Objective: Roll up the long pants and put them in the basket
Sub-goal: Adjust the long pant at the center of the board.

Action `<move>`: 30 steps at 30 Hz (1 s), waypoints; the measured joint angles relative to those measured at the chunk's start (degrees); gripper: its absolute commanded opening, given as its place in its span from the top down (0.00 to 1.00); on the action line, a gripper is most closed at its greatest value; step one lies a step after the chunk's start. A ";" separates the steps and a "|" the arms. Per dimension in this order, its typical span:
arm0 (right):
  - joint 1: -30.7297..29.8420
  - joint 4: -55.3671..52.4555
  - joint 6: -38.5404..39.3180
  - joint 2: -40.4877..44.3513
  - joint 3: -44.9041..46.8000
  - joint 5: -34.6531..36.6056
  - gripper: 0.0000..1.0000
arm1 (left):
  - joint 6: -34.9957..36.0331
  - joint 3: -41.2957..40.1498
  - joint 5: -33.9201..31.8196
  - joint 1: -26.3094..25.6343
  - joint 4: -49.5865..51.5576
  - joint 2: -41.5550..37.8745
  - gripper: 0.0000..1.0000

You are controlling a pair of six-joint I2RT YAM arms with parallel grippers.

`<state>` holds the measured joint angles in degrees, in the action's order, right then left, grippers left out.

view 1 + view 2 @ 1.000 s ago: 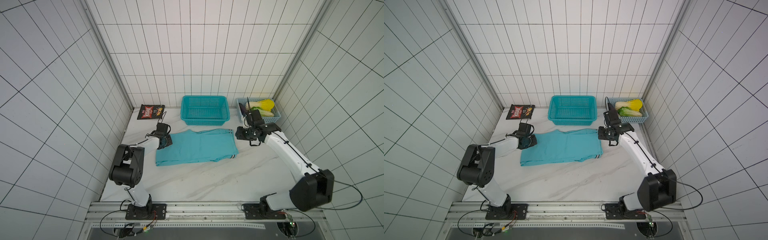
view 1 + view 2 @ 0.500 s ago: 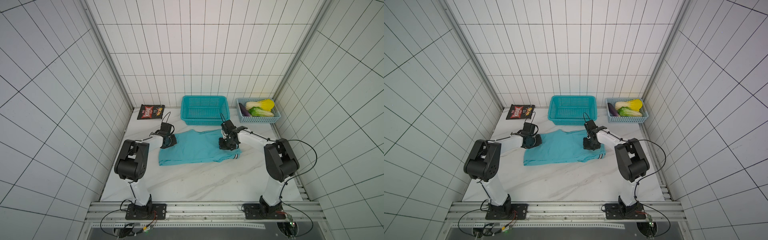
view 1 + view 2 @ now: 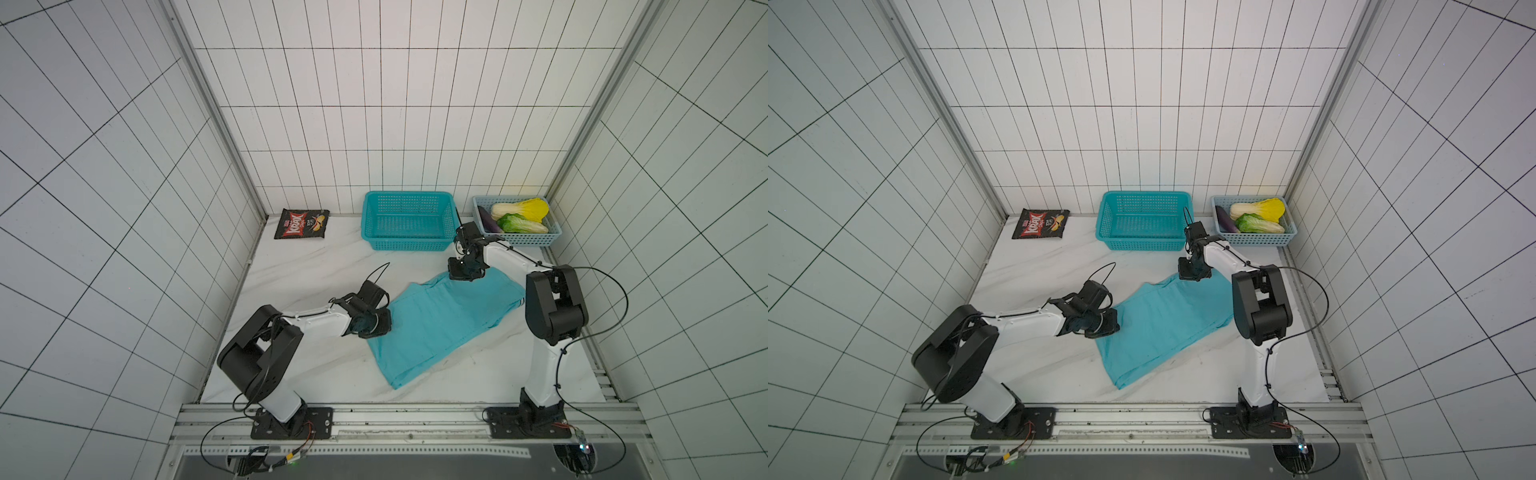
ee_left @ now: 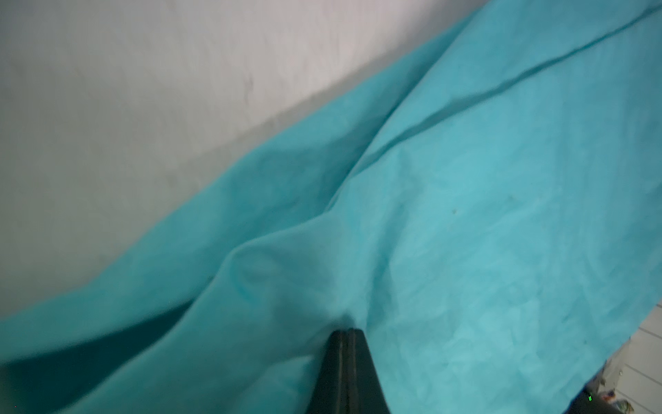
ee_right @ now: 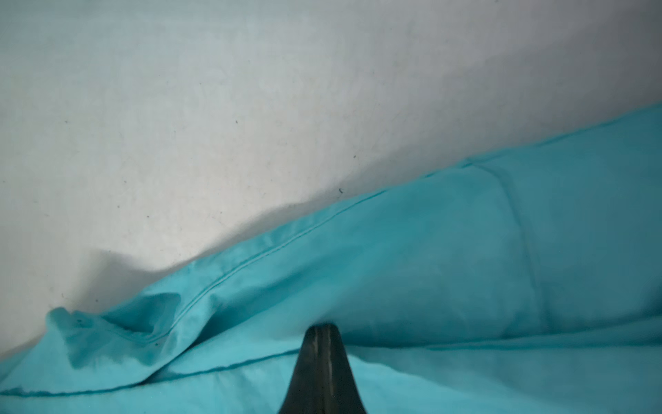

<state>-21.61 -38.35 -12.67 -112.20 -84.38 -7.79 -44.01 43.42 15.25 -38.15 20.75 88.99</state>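
Note:
The long pants point(image 3: 440, 324) point(image 3: 1163, 328) are a turquoise cloth lying slantwise on the white marble table, from back right to front middle. A bit of striped waistband trim point(image 3: 521, 301) shows at their right edge. My left gripper point(image 3: 380, 326) point(image 3: 1108, 326) is at the cloth's left edge. In the left wrist view it point(image 4: 346, 331) is shut, with the pants point(image 4: 465, 215) puckered at its tip. My right gripper point(image 3: 463, 274) point(image 3: 1192, 274) is on the far edge. The right wrist view shows it point(image 5: 322, 328) shut on a fold of the pants point(image 5: 430, 251).
A rigid turquoise basket point(image 3: 409, 220) stands at the back, just behind my right gripper. A small blue basket point(image 3: 517, 239) with vegetables is at the back right. A chip bag point(image 3: 301, 224) lies at the back left.
My right gripper came in from the right onto the pants and shut. Both grippers then dragged the cloth, which now lies slantwise and nearer the front instead of straight across.

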 measured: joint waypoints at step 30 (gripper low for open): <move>6.64 0.76 -2.54 -4.85 0.00 9.57 1.00 | 23.26 23.41 3.19 -3.37 1.18 21.64 0.97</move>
<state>-14.96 -37.58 -15.20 -117.05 -84.38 1.78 -20.75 66.83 18.44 -41.52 21.93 110.63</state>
